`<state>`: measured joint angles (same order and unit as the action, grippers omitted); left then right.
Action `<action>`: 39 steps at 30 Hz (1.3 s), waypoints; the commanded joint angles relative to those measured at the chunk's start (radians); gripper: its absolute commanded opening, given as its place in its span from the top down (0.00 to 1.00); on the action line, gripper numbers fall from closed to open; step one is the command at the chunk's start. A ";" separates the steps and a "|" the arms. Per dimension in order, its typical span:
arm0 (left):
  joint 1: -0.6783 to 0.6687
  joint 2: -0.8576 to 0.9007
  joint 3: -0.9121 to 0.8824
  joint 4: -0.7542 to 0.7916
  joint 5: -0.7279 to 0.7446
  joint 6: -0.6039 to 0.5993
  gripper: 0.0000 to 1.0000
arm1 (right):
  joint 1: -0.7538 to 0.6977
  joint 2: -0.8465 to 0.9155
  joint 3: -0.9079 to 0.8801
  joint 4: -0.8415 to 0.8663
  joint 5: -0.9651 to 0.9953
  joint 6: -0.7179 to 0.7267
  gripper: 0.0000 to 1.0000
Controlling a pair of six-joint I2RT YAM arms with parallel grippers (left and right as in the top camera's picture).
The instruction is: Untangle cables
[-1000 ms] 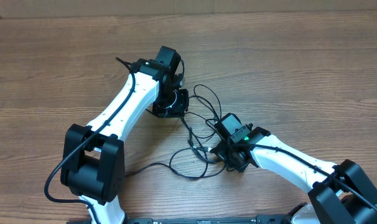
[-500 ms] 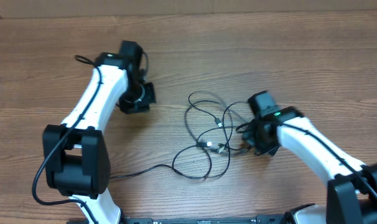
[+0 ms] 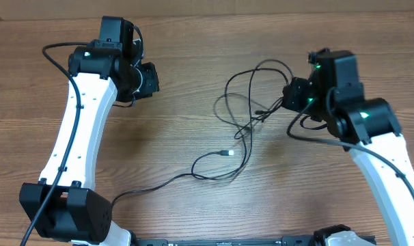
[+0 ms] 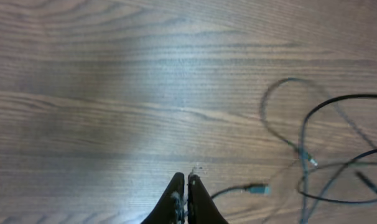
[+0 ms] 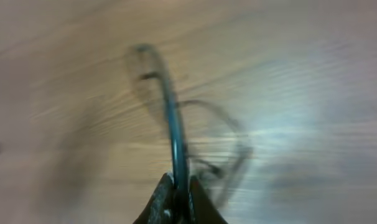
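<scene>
Overhead looks down — both wrist cameras share the cables (image 3: 251, 126).

Brown wooden table (image 3: 193, 41), streaked with long wavy darker grain, paler where light glares on it. Thin black cables (image 3: 250, 125) loop across it, one plug (image 3: 225, 153) tipped silvery-white. The left arm (image 3: 70, 137) and right arm (image 3: 391, 178) are white with black joints, and the right carries small green lights (image 3: 363, 115). The left gripper (image 4: 186, 178) and right gripper (image 5: 176, 186) are black.
</scene>
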<state>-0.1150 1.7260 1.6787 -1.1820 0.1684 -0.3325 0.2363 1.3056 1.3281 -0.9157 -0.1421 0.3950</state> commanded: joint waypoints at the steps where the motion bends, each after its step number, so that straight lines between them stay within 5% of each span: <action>1: -0.005 0.003 0.016 -0.020 0.017 0.022 0.96 | -0.002 -0.027 0.026 0.011 -0.250 -0.169 0.96; 10: -0.069 0.004 -0.010 -0.022 0.016 0.022 0.96 | -0.002 -0.020 0.026 0.042 -0.619 -0.303 0.96; 18: -0.173 0.004 -0.016 -0.015 0.074 0.031 0.94 | -0.002 -0.019 0.026 0.141 -0.635 -0.240 0.96; 25: -0.261 0.021 -0.016 0.023 0.092 0.060 0.89 | -0.002 -0.010 0.025 0.207 -0.383 0.307 0.96; 30: -0.286 0.040 -0.016 0.023 0.092 0.061 0.89 | 0.005 0.004 0.022 0.163 -0.381 0.279 0.96; 35: -0.292 0.068 -0.016 0.019 0.095 0.060 0.89 | 0.005 0.045 0.020 -0.042 -0.061 0.229 0.96; 39: -0.292 0.086 -0.016 0.005 0.095 0.061 0.89 | 0.003 0.084 0.020 -0.183 0.108 0.229 0.79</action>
<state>-0.4046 1.7863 1.6730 -1.1667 0.2512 -0.2874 0.2382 1.3605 1.3350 -1.0382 -0.2668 0.6281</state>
